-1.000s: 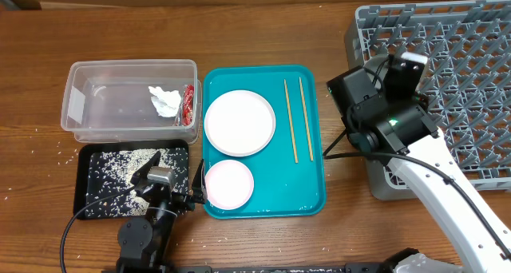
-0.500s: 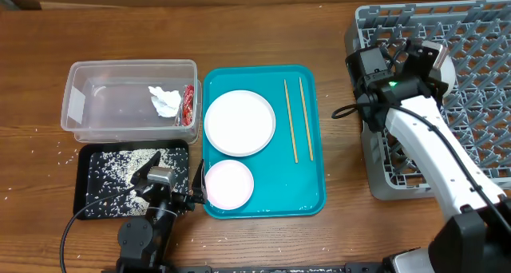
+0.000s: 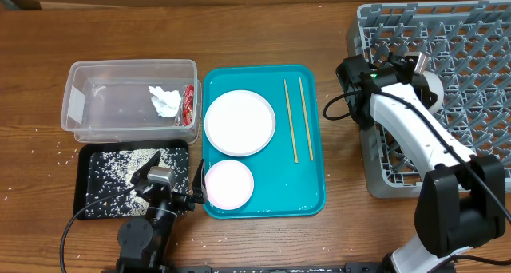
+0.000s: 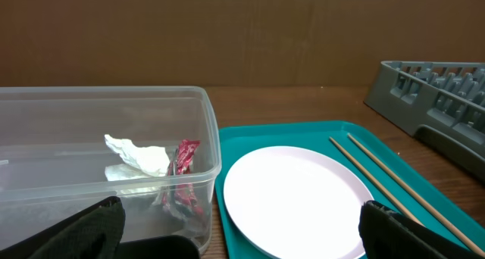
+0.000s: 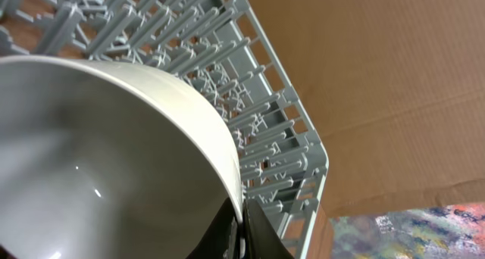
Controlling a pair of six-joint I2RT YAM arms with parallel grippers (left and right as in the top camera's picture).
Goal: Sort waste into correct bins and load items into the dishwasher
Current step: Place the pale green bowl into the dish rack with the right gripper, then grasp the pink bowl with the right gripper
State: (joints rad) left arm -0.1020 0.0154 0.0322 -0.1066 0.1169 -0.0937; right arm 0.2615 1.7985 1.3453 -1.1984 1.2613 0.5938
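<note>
Over the large grey plastic peg rack, your right end effector pinches the small round white bowl by its rim; open slots lie directly beneath it.

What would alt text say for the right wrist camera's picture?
The right gripper pinches the rim of a round white bowl, with the large grey plastic lattice dish rack close behind it and brown cardboard beyond.
</note>
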